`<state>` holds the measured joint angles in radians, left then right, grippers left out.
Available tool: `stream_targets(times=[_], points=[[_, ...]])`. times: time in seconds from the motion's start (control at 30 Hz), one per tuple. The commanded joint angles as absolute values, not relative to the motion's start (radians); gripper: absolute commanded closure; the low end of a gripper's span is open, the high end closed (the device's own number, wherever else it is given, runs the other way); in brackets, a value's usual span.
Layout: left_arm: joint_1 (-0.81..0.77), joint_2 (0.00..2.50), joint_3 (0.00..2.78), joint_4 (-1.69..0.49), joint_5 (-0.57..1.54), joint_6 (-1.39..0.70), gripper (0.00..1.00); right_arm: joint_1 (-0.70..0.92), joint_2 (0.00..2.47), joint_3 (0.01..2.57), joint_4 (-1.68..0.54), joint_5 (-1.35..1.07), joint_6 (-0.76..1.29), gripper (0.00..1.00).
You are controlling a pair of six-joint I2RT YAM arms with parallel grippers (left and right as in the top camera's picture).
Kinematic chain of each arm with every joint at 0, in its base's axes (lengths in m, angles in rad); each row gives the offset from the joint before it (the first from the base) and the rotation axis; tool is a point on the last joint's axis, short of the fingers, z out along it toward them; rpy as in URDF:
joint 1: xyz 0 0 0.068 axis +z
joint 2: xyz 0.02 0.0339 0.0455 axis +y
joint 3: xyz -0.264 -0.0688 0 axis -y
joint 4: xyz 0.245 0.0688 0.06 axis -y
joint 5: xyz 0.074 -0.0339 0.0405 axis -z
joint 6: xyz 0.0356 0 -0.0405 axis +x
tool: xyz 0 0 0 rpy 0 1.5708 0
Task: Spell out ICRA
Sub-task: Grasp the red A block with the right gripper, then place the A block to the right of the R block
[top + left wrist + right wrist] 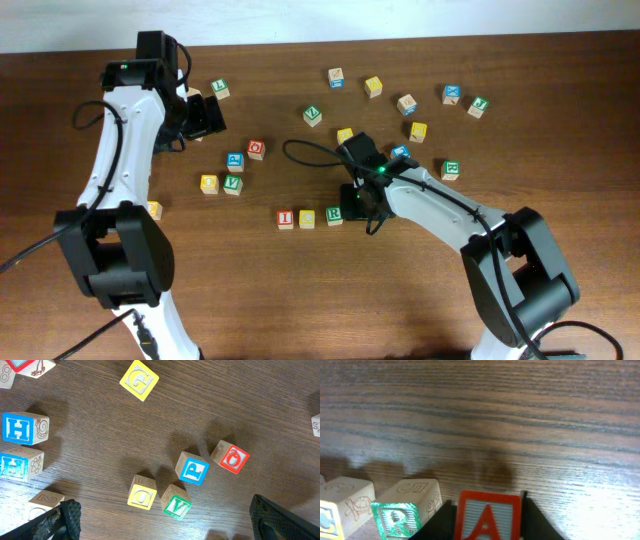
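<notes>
Overhead, the right claw (355,207) hides the red A (488,516) it grips beside R (400,519); left claw (167,520) gapes wide

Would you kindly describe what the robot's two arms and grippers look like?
The left arm and right arm have white rounded links, black joint housings and a small green light near each wrist. Black cables run along them. The left gripper and right gripper are black; the left's fingers look rough-textured.
</notes>
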<state>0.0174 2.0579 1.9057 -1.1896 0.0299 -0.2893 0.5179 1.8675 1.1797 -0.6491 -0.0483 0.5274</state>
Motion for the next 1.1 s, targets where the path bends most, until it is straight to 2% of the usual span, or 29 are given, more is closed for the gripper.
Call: stream_targets(times=[0.0, 0.1, 0.17, 0.27, 0.4, 0.5, 0.6, 0.8, 0.9, 0.93, 1.0, 1.03, 1.07], points=[[0.021, 2.036, 1.914, -1.191, 0.033, -0.302, 0.01, 0.519, 1.874, 1.175, -0.655, -0.041, 0.533, 0.62], [0.021, 2.036, 1.914, -1.191, 0.033, -0.302, 0.01, 0.519, 1.874, 1.175, -0.657, -0.059, 0.533, 0.62], [0.021, 2.036, 1.914, -1.191, 0.033, -0.302, 0.01, 0.519, 1.874, 1.175, -0.657, -0.098, 0.533, 0.70], [0.021, 2.036, 1.914, -1.191, 0.033, -0.302, 0.01, 0.519, 1.874, 1.175, -0.659, -0.109, 0.607, 0.71], [0.021, 2.036, 1.914, -1.191, 0.033, -0.302, 0.01, 0.517, 1.874, 1.175, -0.661, -0.109, 0.615, 0.70], [0.021, 2.036, 1.914, -1.191, 0.033, -0.302, 0.01, 0.517, 1.872, 1.180, -0.661, -0.109, 0.615, 0.62], [0.021, 2.036, 1.914, -1.191, 0.033, -0.302, 0.01, 0.516, 1.850, 1.208, -0.675, -0.104, 0.614, 0.61], [0.021, 2.036, 1.914, -1.191, 0.033, -0.302, 0.01, 0.470, 1.764, 1.372, -0.860, -0.056, 0.560, 0.61], [0.021, 2.036, 1.914, -1.191, 0.033, -0.302, 0.01, 0.405, 1.623, 1.476, -0.988, -0.050, 0.493, 0.60], [0.021, 2.036, 1.914, -1.191, 0.033, -0.302, 0.01, 0.371, 1.568, 1.491, -1.011, -0.039, 0.493, 0.57], [0.021, 2.036, 1.914, -1.191, 0.033, -0.302, 0.01, 0.293, 1.465, 1.493, -1.023, -0.040, 0.457, 0.16], [0.021, 2.036, 1.914, -1.191, 0.033, -0.303, 0.01, 0.236, 1.409, 1.493, -1.037, -0.039, 0.412, 0.04], [0.021, 2.036, 1.914, -1.191, 0.033, -0.302, 0.01, 0.181, 1.372, 1.493, -1.061, -0.040, 0.371, 0.00]])
